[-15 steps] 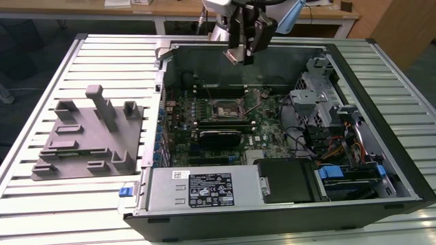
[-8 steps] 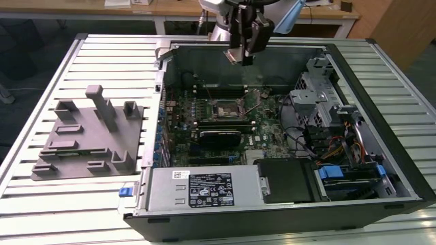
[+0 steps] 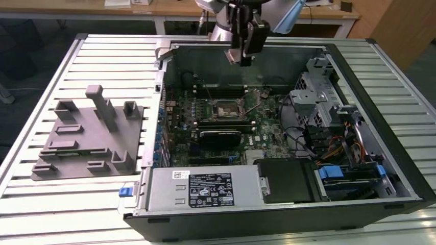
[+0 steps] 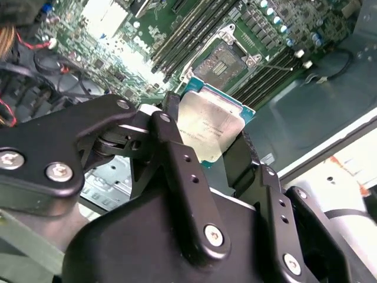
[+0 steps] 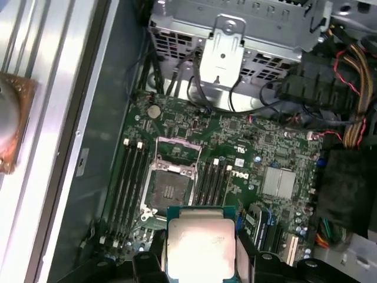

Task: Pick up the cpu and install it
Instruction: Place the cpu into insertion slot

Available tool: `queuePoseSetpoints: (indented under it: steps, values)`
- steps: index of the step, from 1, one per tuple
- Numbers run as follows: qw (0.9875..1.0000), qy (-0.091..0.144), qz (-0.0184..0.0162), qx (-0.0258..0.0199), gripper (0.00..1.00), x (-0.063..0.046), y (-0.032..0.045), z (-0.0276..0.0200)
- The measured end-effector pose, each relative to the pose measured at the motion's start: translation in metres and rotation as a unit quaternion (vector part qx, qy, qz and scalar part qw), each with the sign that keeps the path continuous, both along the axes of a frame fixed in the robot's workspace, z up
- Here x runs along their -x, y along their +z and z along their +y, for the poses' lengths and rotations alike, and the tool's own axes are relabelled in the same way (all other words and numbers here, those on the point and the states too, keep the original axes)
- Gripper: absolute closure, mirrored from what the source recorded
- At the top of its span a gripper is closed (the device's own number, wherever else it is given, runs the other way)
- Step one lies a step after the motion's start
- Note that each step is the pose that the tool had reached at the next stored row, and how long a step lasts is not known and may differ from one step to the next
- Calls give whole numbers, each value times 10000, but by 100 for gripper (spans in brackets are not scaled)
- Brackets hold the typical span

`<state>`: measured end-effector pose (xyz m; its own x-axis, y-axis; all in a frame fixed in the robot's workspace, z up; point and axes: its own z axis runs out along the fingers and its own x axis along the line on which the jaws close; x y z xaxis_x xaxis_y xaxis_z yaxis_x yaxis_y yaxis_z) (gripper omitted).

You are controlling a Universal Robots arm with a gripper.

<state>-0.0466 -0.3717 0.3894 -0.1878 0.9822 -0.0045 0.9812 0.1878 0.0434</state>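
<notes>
One cpu [image 4: 211, 121], flat square, shiny silver lid, green rim, clamped by gripper [image 4: 207, 127], two black fingers [image 4: 174, 141]. One metal-framed socket [image 5: 171, 187] on motherboard [image 5: 265, 147].

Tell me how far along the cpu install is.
Pickup looks done: the gripper is shut on the cpu, gripped by its edges in the first wrist view. In hand: it hangs above the open case, over the motherboard. Left: the socket is empty, so the cpu is not seated yet.

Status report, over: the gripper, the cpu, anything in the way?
The gripper shut on the cpu, above the open case. Held clear of the socket, not yet seated. Nothing seen between them.
</notes>
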Motion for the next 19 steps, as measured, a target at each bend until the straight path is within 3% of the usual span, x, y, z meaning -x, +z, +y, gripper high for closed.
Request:
queuePoseSetpoints:
  steps: [4,11,19]
  values:
    - [9996,-300,0,0,46,0,-3,2]
    - [9975,-708,1,1,46,2,-33,18]
    - [9970,-771,-3,0,46,7,-163,177]
